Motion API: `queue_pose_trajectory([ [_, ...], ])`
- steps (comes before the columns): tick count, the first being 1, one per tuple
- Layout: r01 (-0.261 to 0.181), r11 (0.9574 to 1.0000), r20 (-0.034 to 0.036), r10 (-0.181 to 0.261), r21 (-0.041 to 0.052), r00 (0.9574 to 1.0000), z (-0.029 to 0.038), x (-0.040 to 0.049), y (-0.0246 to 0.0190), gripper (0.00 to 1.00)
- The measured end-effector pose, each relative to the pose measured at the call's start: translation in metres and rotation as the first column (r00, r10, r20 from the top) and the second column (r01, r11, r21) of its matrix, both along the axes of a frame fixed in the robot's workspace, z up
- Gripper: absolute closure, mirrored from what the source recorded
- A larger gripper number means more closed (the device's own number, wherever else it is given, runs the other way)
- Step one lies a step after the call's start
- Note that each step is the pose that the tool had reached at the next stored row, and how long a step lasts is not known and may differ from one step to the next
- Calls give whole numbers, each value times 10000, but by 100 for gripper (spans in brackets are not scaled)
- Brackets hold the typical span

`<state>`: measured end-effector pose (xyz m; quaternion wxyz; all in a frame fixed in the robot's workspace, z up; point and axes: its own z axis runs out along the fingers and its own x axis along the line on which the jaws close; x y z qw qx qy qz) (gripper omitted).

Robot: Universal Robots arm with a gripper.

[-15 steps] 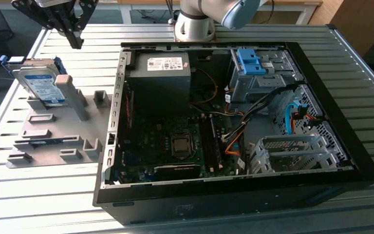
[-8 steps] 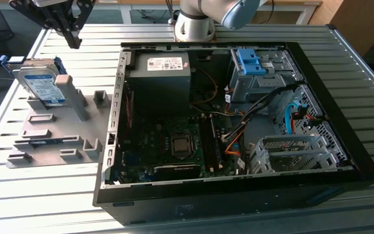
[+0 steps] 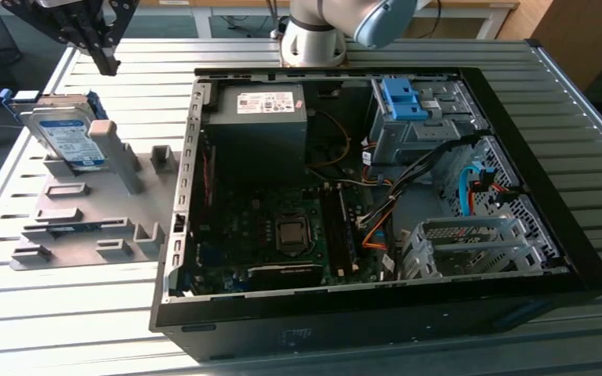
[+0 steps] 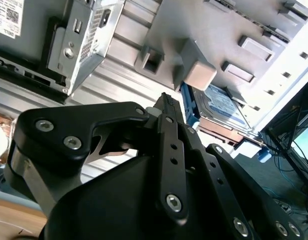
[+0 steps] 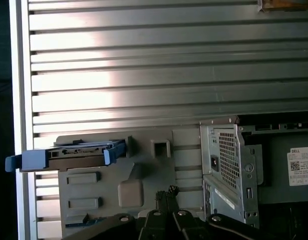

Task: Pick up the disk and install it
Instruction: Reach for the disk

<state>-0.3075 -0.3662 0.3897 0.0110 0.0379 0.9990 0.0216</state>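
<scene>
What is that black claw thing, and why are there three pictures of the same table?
The black claw is the gripper at the end of a robot arm. One picture comes from a camera off to the side. The other two come from cameras riding on the arm, looking past the gripper. On the metal table sit an open computer case and a grey rack. The disk, silver with a blue frame, stands propped in that rack. The gripper hangs in the air near it, shut and holding nothing.
</scene>
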Motion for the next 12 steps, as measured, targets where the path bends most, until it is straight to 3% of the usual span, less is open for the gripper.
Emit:
queue_pose_trajectory([
  [2, 1, 10000, 0, -1, 1, 10000, -1, -77, 35, 89],
  [12, 1, 10000, -74, -1, 0, 10000, -23, -422, 63, 89],
])
